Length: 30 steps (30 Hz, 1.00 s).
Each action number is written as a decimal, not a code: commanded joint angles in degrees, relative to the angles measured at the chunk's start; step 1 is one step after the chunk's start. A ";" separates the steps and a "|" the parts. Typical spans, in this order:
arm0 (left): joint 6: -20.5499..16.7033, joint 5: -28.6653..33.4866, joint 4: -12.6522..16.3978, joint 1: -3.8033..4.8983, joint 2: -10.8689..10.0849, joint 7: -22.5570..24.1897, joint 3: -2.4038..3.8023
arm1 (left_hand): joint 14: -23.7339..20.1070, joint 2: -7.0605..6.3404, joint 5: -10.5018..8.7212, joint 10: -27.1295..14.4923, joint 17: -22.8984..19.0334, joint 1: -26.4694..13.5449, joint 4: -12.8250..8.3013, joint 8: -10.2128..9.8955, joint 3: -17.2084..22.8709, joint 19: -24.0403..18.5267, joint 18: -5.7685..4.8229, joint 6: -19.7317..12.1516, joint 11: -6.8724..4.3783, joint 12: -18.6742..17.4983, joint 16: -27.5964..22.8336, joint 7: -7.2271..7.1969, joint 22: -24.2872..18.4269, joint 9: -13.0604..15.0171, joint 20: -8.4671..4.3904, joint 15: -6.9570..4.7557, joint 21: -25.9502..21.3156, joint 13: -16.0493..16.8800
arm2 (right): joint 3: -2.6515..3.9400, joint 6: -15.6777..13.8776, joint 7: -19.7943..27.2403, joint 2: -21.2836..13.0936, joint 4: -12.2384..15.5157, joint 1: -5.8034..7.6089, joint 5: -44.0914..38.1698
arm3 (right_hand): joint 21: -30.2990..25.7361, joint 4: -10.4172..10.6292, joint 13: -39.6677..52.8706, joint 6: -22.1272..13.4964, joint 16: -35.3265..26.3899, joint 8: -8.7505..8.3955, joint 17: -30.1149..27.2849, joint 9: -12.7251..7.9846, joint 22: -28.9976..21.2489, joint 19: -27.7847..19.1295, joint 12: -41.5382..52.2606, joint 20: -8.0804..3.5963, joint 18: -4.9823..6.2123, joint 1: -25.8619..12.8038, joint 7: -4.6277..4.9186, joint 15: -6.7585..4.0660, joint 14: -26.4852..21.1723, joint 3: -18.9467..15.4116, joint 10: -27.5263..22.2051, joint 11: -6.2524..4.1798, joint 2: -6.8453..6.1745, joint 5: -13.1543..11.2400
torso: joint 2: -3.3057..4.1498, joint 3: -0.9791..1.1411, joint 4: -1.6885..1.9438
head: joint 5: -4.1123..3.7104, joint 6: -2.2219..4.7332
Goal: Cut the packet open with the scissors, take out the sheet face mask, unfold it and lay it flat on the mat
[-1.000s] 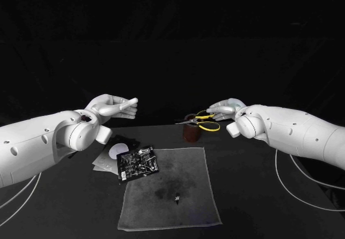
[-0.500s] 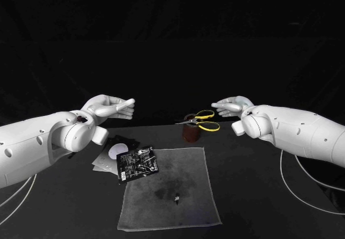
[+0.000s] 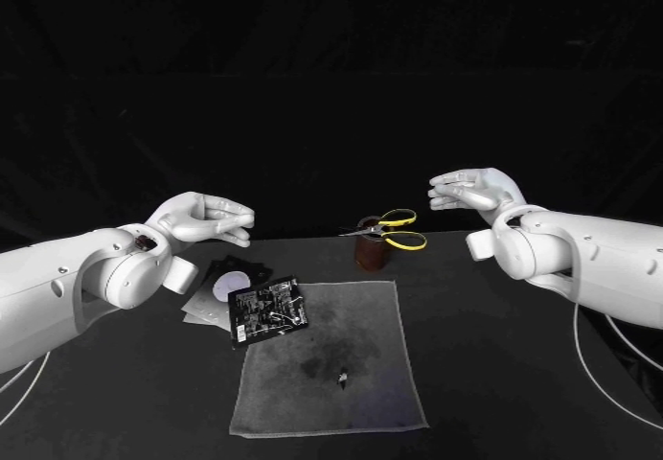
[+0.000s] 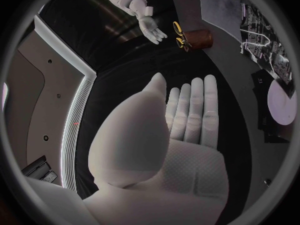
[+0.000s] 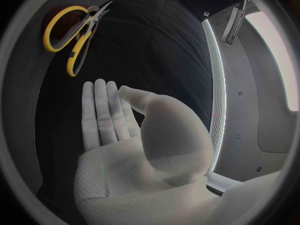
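Aloft, the left hand (image 3: pixel 205 219) and right hand (image 3: pixel 474 190) are held empty, fingers partly open. The scissors (image 3: pixel 385 230) are seen between them, nearer the right hand. The packet (image 3: pixel 265 311) lies below the left hand, overlapping the mat (image 3: pixel 338 374).

I hold my left hand (image 3: pixel 205 218) and right hand (image 3: pixel 472 190) raised, well apart, both empty with fingers partly open.

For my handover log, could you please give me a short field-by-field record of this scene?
left robot hand: raised, holding nothing
right robot hand: raised, holding nothing, apart from the scissors
scissors: yellow-handled, resting on a brown holder
packet: black, overlapping the far left corner of the mat
mat: grey, lying flat
stage: cutting done
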 commanded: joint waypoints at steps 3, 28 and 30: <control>-0.27 -7.09 1.55 -1.42 -1.10 3.51 0.02 | 2.64 -0.66 0.10 2.18 1.36 0.88 0.00 0.14 0.58 1.41 0.18 0.62 -0.52 -0.26 1.55 0.14 1.30 -0.42 -0.85 -0.87 2.13 0.15 | 0.08 1.38 4.50 -4.43 10.62 0.03 -9.36 | 7.94 -2.21 0.26 3.86 -0.65 -1.52 -0.28 -0.98 5.12 1.22 -0.98 -2.63 -0.12 0.71 -0.73 -2.56 7.73 -3.48 7.62 -2.35 0.95 -0.19 | -0.01 0.03 0.15 | 1.89 -0.96; -8.47 -47.32 -2.81 -4.73 3.98 -8.77 -0.10 | -10.01 -3.01 0.11 -3.46 7.95 -1.34 0.44 0.29 -10.24 -8.26 -1.04 -2.13 1.36 0.35 10.55 1.46 5.38 -1.47 0.91 1.62 5.35 0.31 | -0.57 6.64 -8.11 -1.36 24.89 -9.32 -42.62 | 31.73 -6.04 1.36 10.34 12.26 -8.94 13.95 -3.01 19.96 9.92 -10.83 -7.90 0.29 -3.76 -3.15 -7.72 29.78 -6.87 15.83 -5.28 0.57 -0.04 | -0.10 -0.07 0.01 | 5.38 -2.63; -7.58 -48.70 -3.60 -4.74 4.88 -10.24 -0.11 | -10.33 -3.11 0.13 -4.39 7.97 -1.10 0.44 0.33 -10.31 -8.44 -0.95 -2.39 1.58 0.17 10.96 1.63 5.51 -1.52 1.04 1.76 5.47 0.17 | -0.57 6.31 -10.57 -0.09 24.06 -9.70 -45.76 | 32.19 -6.01 1.13 10.20 14.11 -9.28 15.23 -3.00 20.33 10.16 -11.31 -7.84 0.25 -4.13 -2.94 -7.57 29.56 -6.60 14.91 -5.03 0.50 -0.08 | -0.07 -0.06 -0.04 | 5.40 -2.65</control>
